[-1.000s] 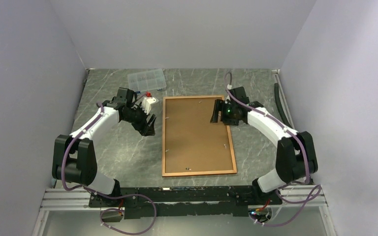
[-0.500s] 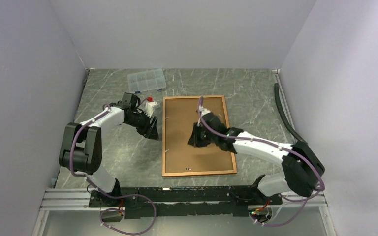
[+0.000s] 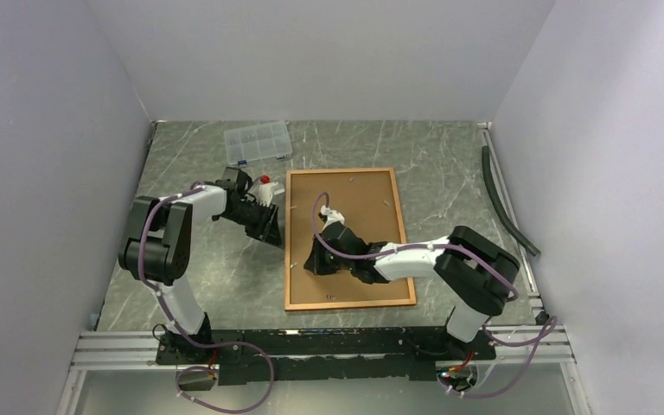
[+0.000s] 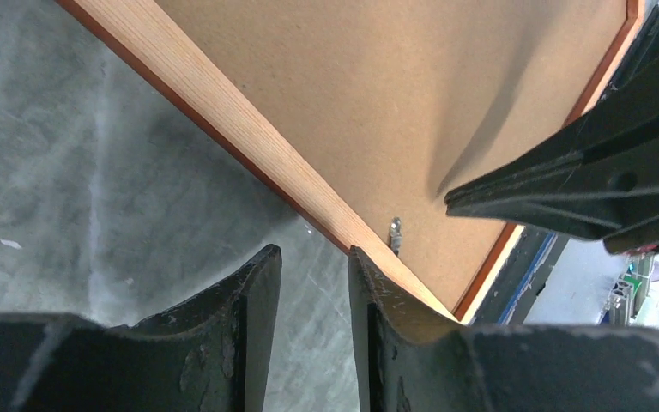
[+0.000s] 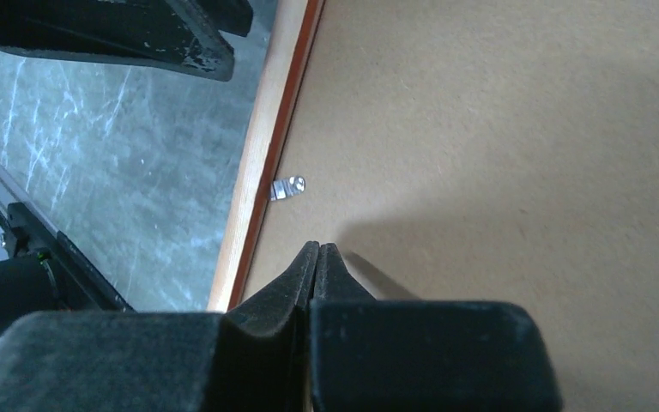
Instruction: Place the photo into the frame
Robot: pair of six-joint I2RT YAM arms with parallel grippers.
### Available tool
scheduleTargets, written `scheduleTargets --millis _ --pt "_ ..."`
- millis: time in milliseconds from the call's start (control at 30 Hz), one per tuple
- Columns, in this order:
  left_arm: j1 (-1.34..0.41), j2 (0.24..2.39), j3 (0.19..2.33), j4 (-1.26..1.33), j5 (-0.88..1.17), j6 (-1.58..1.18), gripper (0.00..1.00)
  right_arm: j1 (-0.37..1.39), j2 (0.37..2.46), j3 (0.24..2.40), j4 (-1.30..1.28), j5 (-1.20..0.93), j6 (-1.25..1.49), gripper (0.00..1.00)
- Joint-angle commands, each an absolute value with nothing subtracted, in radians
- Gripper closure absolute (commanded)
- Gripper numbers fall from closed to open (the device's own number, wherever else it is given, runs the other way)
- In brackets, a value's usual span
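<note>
The frame point(image 3: 350, 303) lies flat on the table, its thin orange wooden border around a brown backing board point(image 3: 354, 212). The photo is out of view. My left gripper point(image 3: 270, 232) sits at the frame's left edge point(image 4: 223, 107), open by a narrow gap point(image 4: 313, 253) with only table between the fingers. The right finger is over the wooden edge. My right gripper point(image 3: 311, 262) is shut point(image 5: 319, 247) with nothing in it, its tip low over the backing board near the left border point(image 5: 262, 146). A small metal clip point(image 5: 287, 188) lies just ahead of it.
A clear plastic compartment box point(image 3: 258, 141) stands at the back left. A small white and red item point(image 3: 264, 181) is beside the left wrist. A dark hose point(image 3: 506, 199) runs along the right wall. Grey walls close in three sides.
The right arm swept from the frame's upper right across the board to its left side and shut. The left gripper narrowed and slid toward the frame's left edge.
</note>
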State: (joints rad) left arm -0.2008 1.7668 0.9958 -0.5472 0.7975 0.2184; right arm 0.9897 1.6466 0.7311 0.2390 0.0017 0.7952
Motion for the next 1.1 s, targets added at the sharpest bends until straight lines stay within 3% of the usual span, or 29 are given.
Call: scheduleTargets --millis 0,833,1067 --pt "-0.198 1.815 1.057 -0.543 0.830 0.237 0.61 1.013 1.706 0.796 0.375 0.033 0.799 1.00" --pt "-0.200 1.862 1.071 -0.567 0.850 0.314 0.67 1.032 1.804 0.833 0.432 0.068 0.795 1.00" --pt "-0.188 1.832 1.106 -0.620 0.851 0.334 0.68 1.025 1.695 0.827 0.427 0.068 0.756 0.98"
